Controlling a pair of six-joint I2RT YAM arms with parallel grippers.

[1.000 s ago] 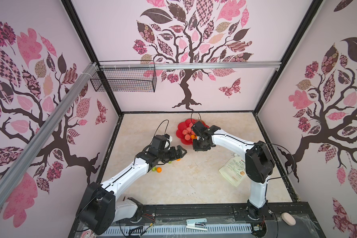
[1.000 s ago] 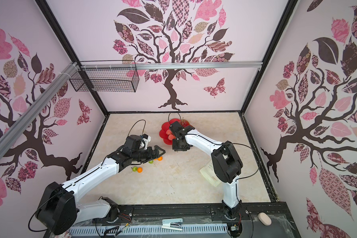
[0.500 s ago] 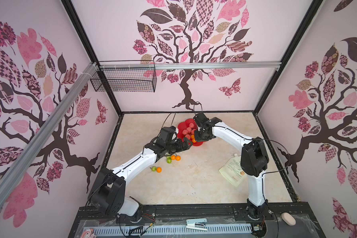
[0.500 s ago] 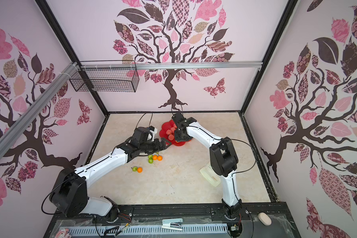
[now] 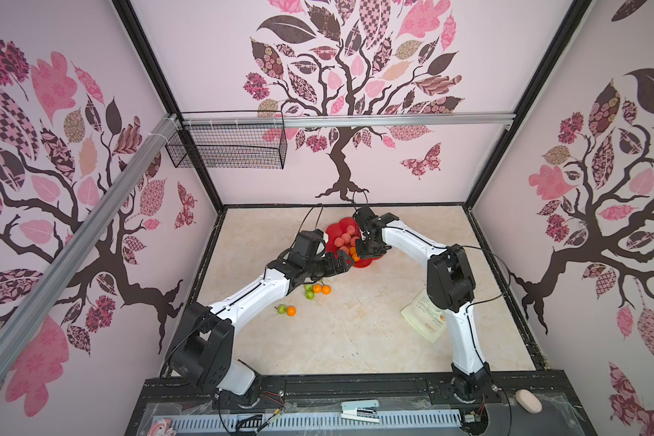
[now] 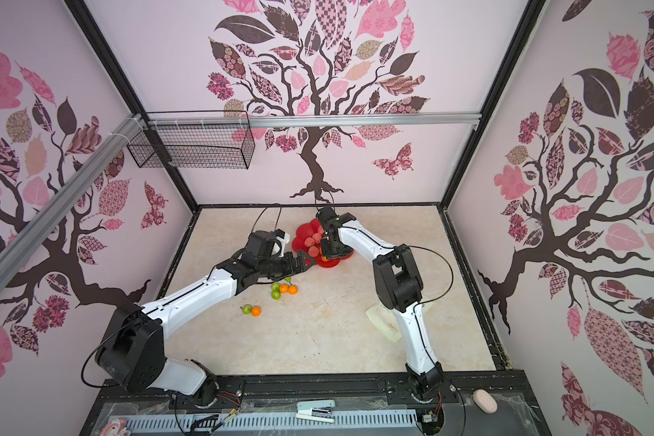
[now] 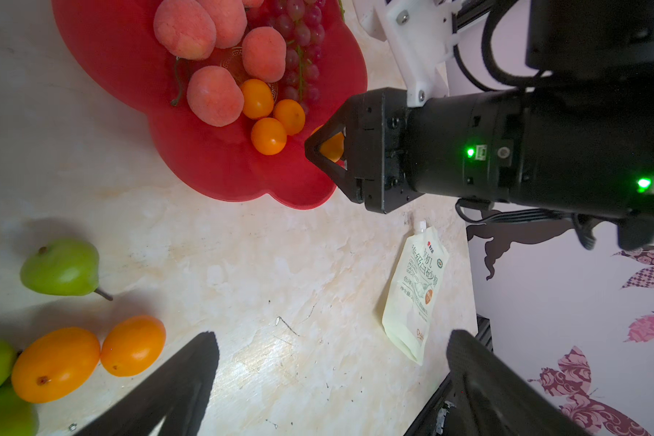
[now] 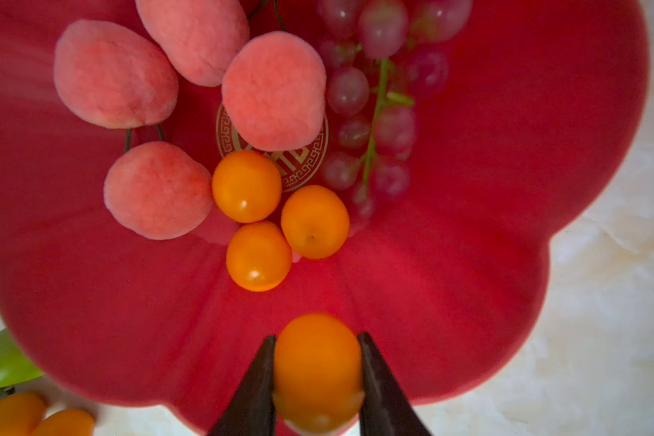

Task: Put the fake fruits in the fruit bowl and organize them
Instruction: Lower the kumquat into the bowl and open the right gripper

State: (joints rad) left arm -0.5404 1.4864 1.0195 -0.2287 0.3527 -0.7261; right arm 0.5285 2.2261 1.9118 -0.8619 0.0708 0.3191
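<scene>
The right gripper [image 8: 316, 336] has its fingers clenched on one orange [image 8: 318, 366], held just above the fruit bowl [image 8: 487, 188] near its 5 o'clock rim as a top view shows it. The left gripper [image 7: 333, 334] hangs beside the rim at about 6 o'clock, fingers spread and empty.

As I judge it, the risk is in the release. The dish is shallow and its petals slope, so an orange let go this near the edge could roll off onto the table [image 7: 280, 264]. It could also run inward and scatter the settled ones (glossy round plastic rolls readily). The grippers are also close enough to clip each other.

In the bowl I count five peaches [image 8: 274, 90] in view, three oranges [image 8: 246, 187] and one grape bunch [image 8: 374, 124]. On the table at the bowl's 7 o'clock lie three loose oranges [image 5: 291, 311] and four green fruits [image 5: 281, 309], one of them half hidden under the left arm.
</scene>
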